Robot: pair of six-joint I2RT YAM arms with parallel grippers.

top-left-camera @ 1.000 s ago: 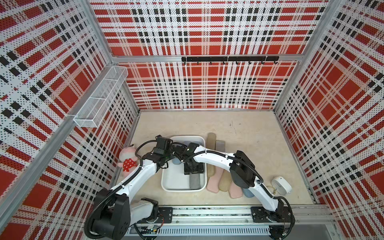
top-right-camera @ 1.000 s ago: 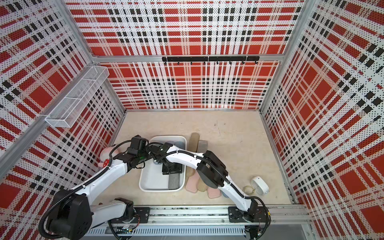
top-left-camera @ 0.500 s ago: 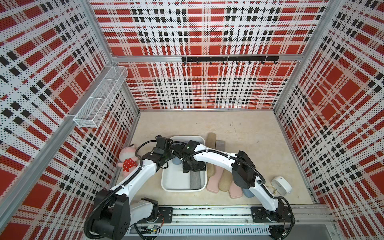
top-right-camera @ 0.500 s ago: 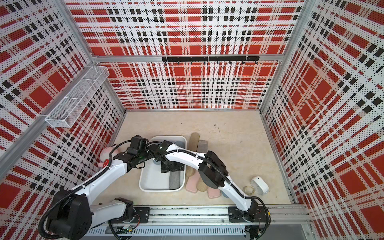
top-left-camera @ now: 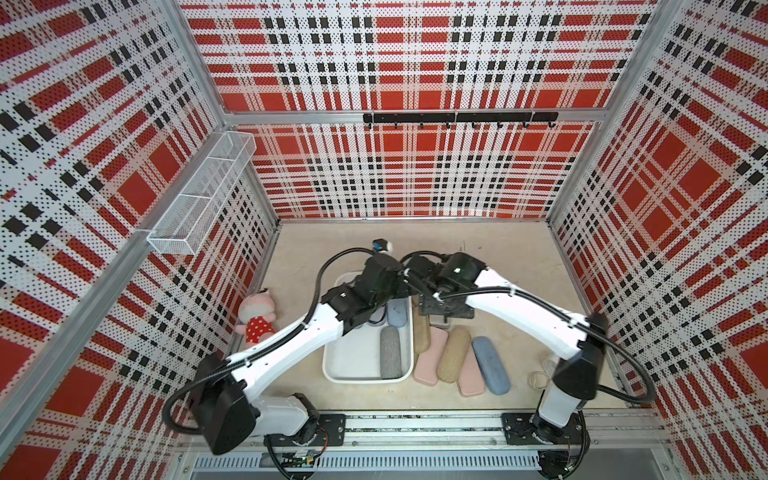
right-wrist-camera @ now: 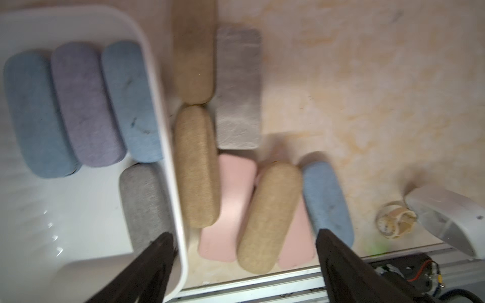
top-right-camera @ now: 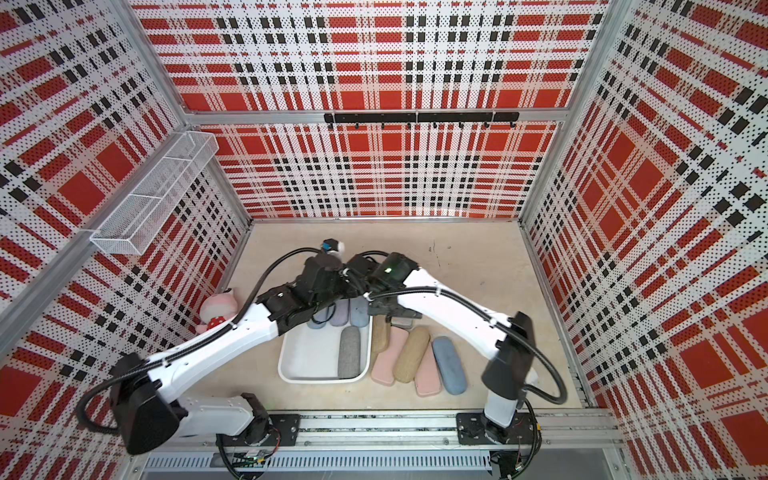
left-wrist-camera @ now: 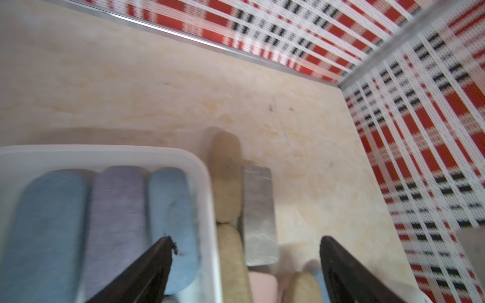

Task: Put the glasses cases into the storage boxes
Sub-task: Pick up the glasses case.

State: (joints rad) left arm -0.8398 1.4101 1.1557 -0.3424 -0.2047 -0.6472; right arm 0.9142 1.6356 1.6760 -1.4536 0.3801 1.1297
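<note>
Glasses cases sit partly packed. Nearest the base rail you have a grey fabric case in the shallow white plastic tub. Beside it on the table lie a flat pink case, a woven tan case, a second pink case and a blue fabric case. Farther in, a dusty-blue case, lavender case and light-blue case fill the tub's far end. Left claw hangs over that end, right claw just beside it, both with fingers spread, empty.

I see a glossy white plastic tub, matt rough-woven cloth on the tan cases, smooth matt pink cases, and a metal wire-mesh basket.
</note>
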